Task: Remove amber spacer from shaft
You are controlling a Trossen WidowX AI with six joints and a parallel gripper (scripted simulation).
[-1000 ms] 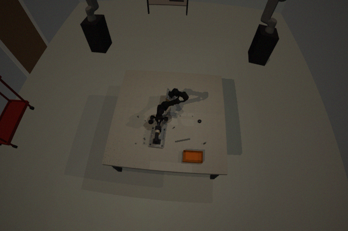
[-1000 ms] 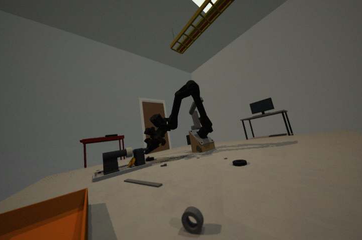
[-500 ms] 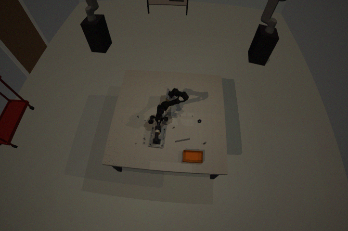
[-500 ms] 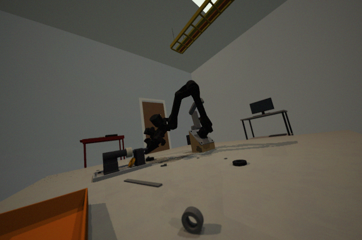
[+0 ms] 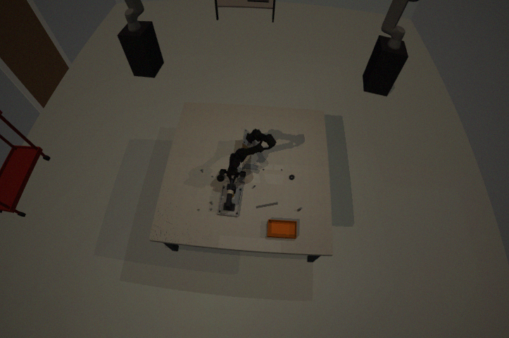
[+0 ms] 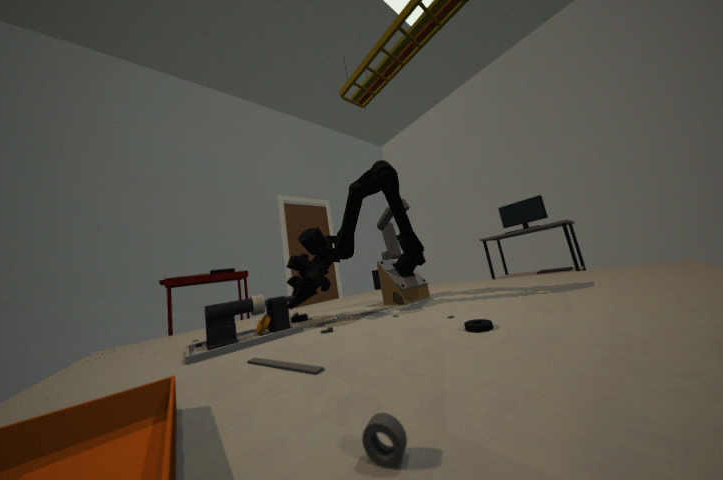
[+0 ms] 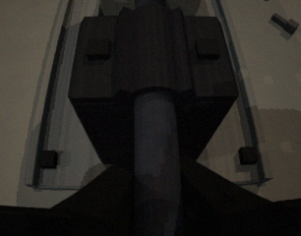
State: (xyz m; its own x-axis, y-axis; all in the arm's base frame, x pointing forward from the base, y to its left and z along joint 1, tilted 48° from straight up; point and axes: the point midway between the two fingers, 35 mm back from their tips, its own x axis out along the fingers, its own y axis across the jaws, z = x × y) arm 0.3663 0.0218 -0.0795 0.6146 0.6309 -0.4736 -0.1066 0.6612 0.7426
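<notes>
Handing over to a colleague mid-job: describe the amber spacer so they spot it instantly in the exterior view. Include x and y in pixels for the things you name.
Find the black arm (image 6: 380, 169), then follow it down to the long grey tray (image 6: 246, 349) at its lower left. Between the two dark upright blocks on that tray, look below the pale ring (image 6: 257, 305). The amber spacer (image 6: 263, 324) is the tilted yellow-orange one, lower than its pale neighbour.

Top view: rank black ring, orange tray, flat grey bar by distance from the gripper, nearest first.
1. Flat grey bar: right of and below the gripper in the image.
2. Black ring: off to the image right.
3. Orange tray: lower right, near the table edge.
</notes>
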